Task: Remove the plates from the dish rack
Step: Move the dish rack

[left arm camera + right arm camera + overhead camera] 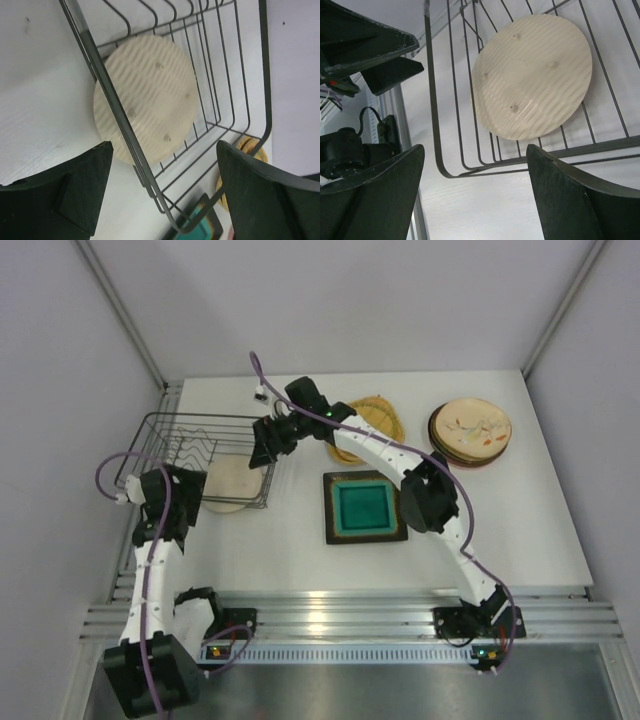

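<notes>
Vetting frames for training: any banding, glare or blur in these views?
Left wrist: faint stripes banding the cream plate, teal plate at bottom edge blurred. Right wrist: same stripes on that plate. Top external: glare on the aluminium rail.

top view high over table point(520, 525) — wrist views close, share rack point(615, 143), cream plate point(532, 75)

The dish rack point(195, 418) is thin, dark metal wire. The cream plate point(532, 75) looks matt and smooth. The square teal plate point(364, 506) carries a glossy glaze. The table point(520, 520) is matt white.
</notes>
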You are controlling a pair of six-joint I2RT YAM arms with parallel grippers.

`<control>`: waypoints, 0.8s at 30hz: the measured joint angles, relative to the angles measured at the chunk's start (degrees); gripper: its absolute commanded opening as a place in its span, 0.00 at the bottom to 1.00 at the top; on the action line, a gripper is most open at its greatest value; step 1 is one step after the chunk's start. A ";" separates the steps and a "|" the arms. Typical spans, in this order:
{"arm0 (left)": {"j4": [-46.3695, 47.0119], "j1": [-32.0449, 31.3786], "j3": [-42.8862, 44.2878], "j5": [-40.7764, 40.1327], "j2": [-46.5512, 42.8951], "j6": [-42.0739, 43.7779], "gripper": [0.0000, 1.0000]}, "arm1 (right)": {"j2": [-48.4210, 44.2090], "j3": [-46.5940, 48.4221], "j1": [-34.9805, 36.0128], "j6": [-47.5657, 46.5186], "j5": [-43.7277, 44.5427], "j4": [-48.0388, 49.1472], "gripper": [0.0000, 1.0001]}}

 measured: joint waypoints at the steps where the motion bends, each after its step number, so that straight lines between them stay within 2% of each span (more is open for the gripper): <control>1: 0.00 0.83 -0.50 3.45 0.07 -0.57 0.90 | -0.28 -0.85 -0.22 -0.02 0.13 -0.04 0.82; 7: 1.42 4.92 -5.97 16.15 1.03 -3.23 0.87 | -1.20 -2.86 -1.81 -0.02 0.48 0.31 0.81; 9: 1.49 5.25 -7.28 17.31 1.88 -3.67 0.84 | -1.40 -2.86 -2.23 0.02 0.46 0.35 0.80; 13: 5.40 6.08 -9.27 18.25 2.32 -5.42 0.72 | -1.51 -2.86 -2.69 0.04 0.44 0.37 0.79; 19: 11.54 6.25 -10.21 20.35 2.34 -8.07 0.64 | -2.10 -4.90 -3.06 0.04 0.31 0.79 0.78; 23: 13.53 6.25 -10.23 21.29 2.54 -9.03 0.53 | -2.34 -6.51 -3.54 0.28 0.13 1.29 0.77; 24: 14.25 6.27 -10.36 21.38 2.80 -9.38 0.48 | -2.38 -6.78 -3.69 0.44 0.02 1.33 0.76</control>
